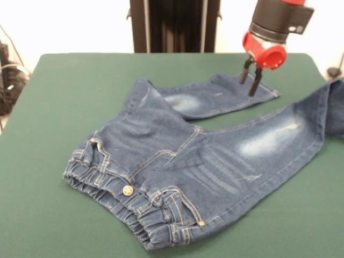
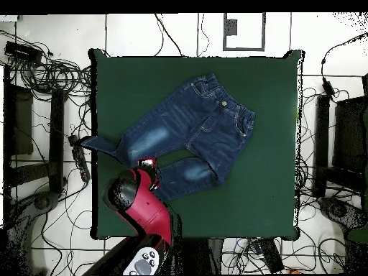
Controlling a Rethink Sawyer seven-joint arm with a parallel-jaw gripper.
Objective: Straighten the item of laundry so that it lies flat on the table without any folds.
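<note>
Denim in a faded blue, the jeans (image 1: 183, 161) lie spread across the middle of the green worktop (image 1: 64, 107), front side up, with the gathered waistband (image 1: 115, 196) and its star button (image 1: 127, 190) toward one long edge. One leg (image 1: 220, 97) lies fully on the felt, angled away from the waistband with its hem (image 1: 266, 91) reaching toward the opposite long edge. The other leg (image 1: 279, 137) stretches toward a short edge of the worktop, and the overhead view shows its cuff (image 2: 92, 143) hanging past that edge, so the jeans are not yet wholly on the surface. The two legs splay apart in a V, and the seat bunches in soft ridges near the fly. The tool (image 1: 251, 79) hangs over the hem of the first leg, its two dark fingers (image 1: 255, 83) pointing down with a wide gap between them, released and holding nothing; whether the tips touch the cloth is hard to say. The step in hand looks like a grasp at this hem. The next move probably calls for pinching the hem and drawing the leg straight, then dealing with the overhanging cuff by pulling that leg back onto the worktop. A shallow pinch could slip off the thick fabric.
</note>
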